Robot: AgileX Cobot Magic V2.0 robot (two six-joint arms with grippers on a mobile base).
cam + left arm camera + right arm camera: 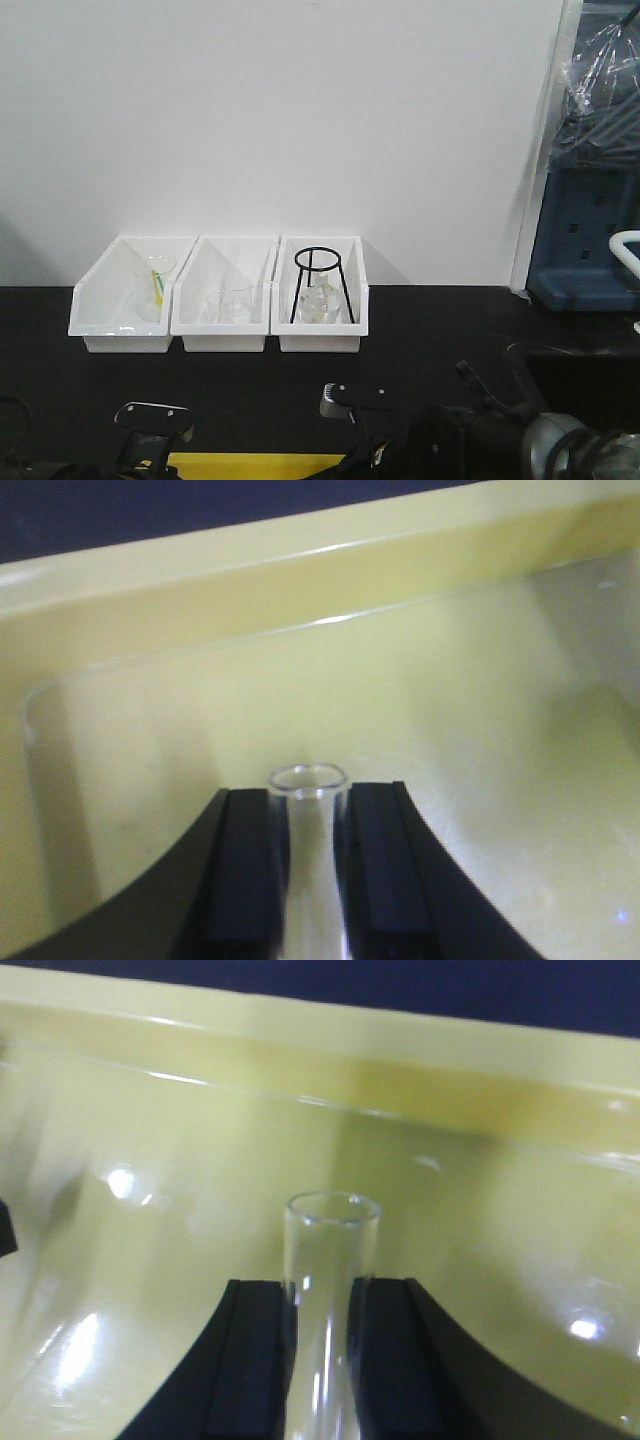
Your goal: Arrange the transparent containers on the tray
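Over yellow tray point(300, 590): left hand point(308, 880) clamps glass tube point(307, 780) between black pads, rim poking out ahead, tray floor just beyond. Likely held low so tube can be laid down gently.

Right hand point(322, 1360) likewise pinches second tube point(330, 1230), open end toward tray's far wall point(400, 1080).

Contact with tray floor: cannot tell.

Front view: tray edge point(255, 463) near bottom of frame; three white bins point(220, 295) with beakers stand side by side on black counter point(420, 330), not involved.
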